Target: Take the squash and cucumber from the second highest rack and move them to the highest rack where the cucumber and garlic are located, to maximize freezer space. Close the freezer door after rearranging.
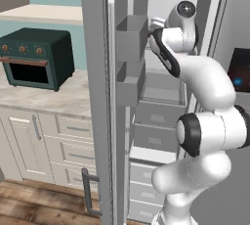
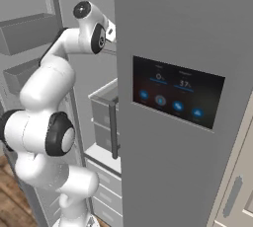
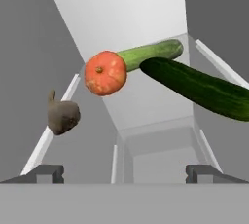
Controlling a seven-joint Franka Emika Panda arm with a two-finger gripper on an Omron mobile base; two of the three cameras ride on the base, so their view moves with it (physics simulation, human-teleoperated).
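left base view: freezer door (image 1: 105,97) open, wooden floor (image 1: 29,204).

The freezer door (image 1: 100,97) is plain grey outside with a white lining and grey bins. On the pale grey-white highest rack (image 3: 141,101) sit a beige-brown garlic (image 3: 62,116), an orange-red squash (image 3: 105,72), a light green cucumber (image 3: 151,52) and a dark green cucumber (image 3: 199,87). The countertop oven (image 1: 35,57) is dark green. The other door's panel (image 2: 175,95) is dark, lit blue.
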